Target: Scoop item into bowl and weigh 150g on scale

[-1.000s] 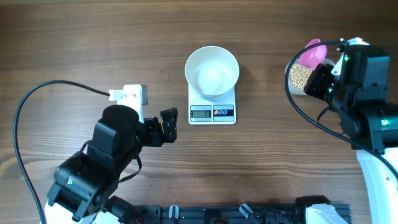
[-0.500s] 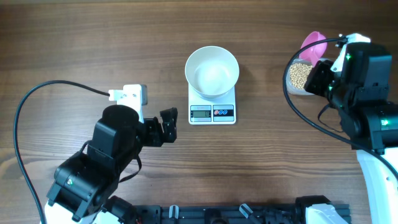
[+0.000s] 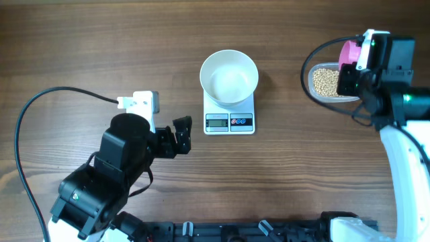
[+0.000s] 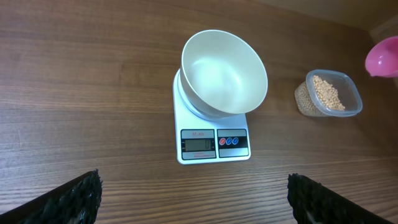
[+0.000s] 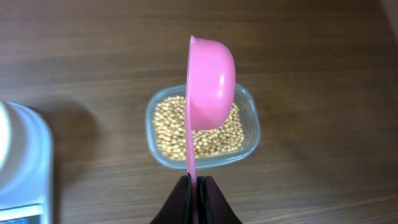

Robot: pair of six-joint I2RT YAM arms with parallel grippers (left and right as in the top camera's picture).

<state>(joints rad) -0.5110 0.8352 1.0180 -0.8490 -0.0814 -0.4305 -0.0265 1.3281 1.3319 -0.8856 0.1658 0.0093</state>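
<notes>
The left jaws, nearest the base, stand fully apart and empty, short of the scale [image 4: 214, 142]. The scale sits on the counter [image 3: 101, 40] with the bowl [image 4: 224, 71] seated on its platform. No beans show in the bowl, and the display is too small to read. The bowl is wider than the platform, so a knock from an incoming tool would likely shift it and disturb the reading. Farther right, the right jaws are clamped together on the thin handle of the pink scoop [image 5: 210, 81]. The scoop hangs on edge above the clear tub [image 5: 151, 127], apart from its contents. Entering at this roll, the scoop would probably plough rather than load, and the light tub could slide or tip. An overfilled or tilted scoop risks spilling on the way to the bowl, or overshooting the target weight. The beans [image 5: 171, 121] lie in the tub: small, round, tan, smooth and loose, so they are likely to roll far if dropped.
</notes>
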